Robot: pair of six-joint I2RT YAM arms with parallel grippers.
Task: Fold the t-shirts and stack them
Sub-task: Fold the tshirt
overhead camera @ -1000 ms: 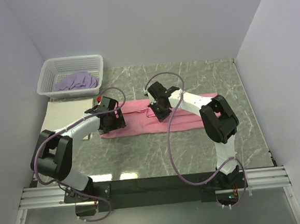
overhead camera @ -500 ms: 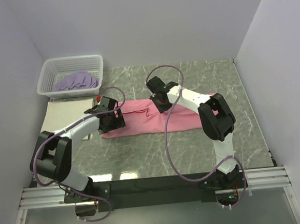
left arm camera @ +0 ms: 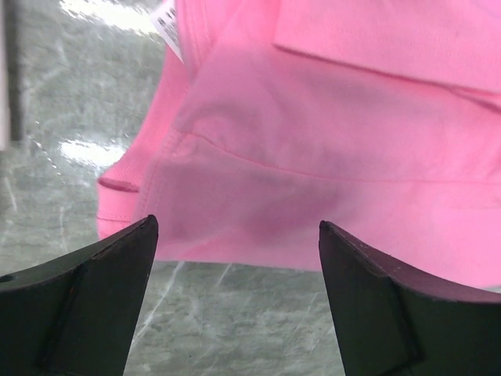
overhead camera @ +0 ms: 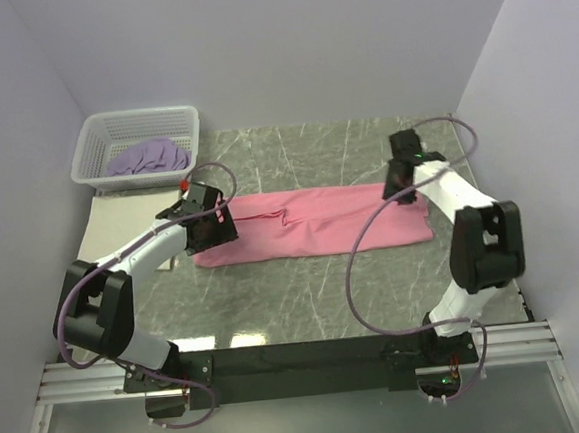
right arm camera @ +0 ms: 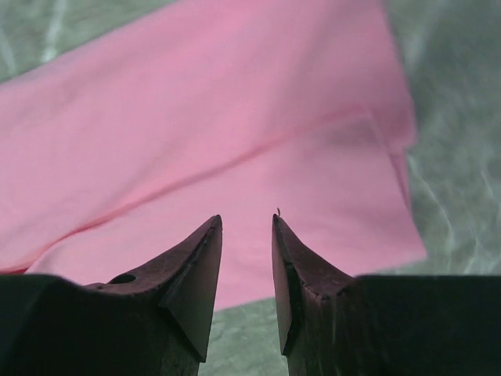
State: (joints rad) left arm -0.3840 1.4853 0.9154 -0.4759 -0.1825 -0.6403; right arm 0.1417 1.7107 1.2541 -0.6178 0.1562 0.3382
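Observation:
The pink t-shirt point(overhead camera: 310, 223) lies flat on the marble table as a long strip, folded lengthwise; its white neck label point(left arm camera: 166, 23) shows at the left end. My left gripper point(overhead camera: 208, 226) hovers over that left end, jaws wide open and empty point(left arm camera: 237, 223). My right gripper point(overhead camera: 400, 181) is over the shirt's far right corner point(right arm camera: 391, 157), jaws a narrow gap apart with nothing between them point(right arm camera: 246, 218). The cream t-shirt point(overhead camera: 115, 225) lies flat at the left, partly under my left arm. The lavender t-shirt point(overhead camera: 147, 157) is bunched in the basket.
The white lattice basket point(overhead camera: 95, 133) stands at the back left corner. Grey walls close in the left, back and right sides. Bare marble point(overhead camera: 306, 295) lies in front of the pink shirt, and more behind it point(overhead camera: 304, 150).
My right gripper has swung from the middle of the pink shirt to its far right corner. The shirt now lies smoother. My left gripper has barely moved.

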